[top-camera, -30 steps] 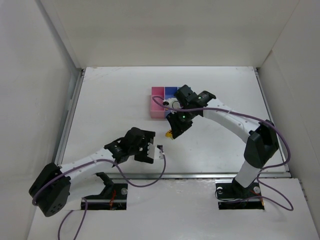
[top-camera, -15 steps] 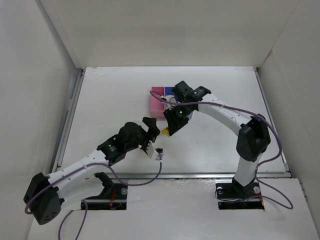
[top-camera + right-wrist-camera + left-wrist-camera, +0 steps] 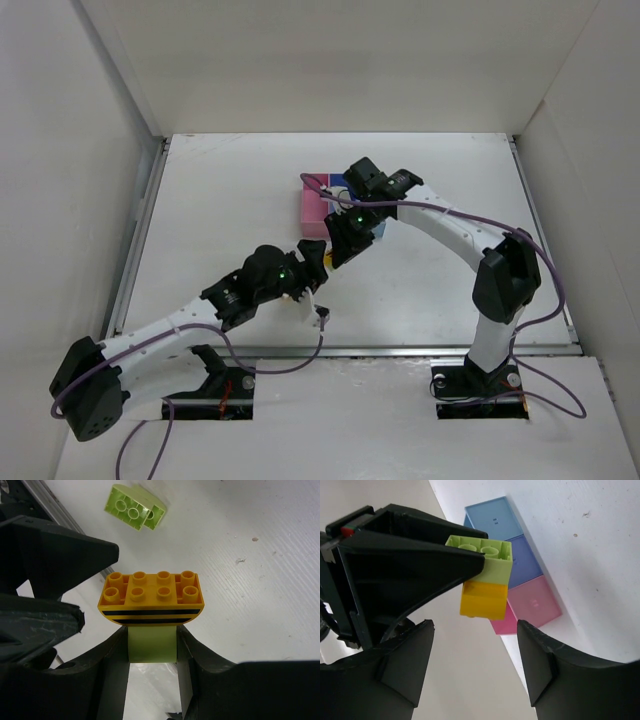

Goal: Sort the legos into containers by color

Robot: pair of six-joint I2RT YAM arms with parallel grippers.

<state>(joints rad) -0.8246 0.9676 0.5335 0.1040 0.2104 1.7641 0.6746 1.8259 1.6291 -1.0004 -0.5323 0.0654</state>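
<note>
Near the centre of the table (image 3: 220, 200), the left gripper (image 3: 474, 630) is closing, its fingers (image 3: 400, 665) still apart and pointed at a two-brick clump (image 3: 482, 582) that sits just past their tips; whether they touch it cannot be told. Near centre, the right gripper (image 3: 152, 635) is clenched on that clump. Its jaws press both sides of a lime brick (image 3: 152, 647), and a yellow brick (image 3: 150, 597) is stuck to the lime brick's outer end, clear of the jaws. The yellow brick shows eight studs and two black stripes along its curved side. The clump is held off the table, just on the near side of the bins. A loose brick (image 3: 135, 507), also lime, lies on the table with its hollow underside toward the right wrist camera. The three bins are joined in a row: pink bin (image 3: 532, 605), blue bin (image 3: 522, 562), light-blue bin (image 3: 492, 517). The left wrist view shows their floors bare. The pink and light-blue floors each bear a small moulded mark, too small to read. In the top view the right arm (image 3: 450, 225) covers most of the blue and light-blue bins.
</note>
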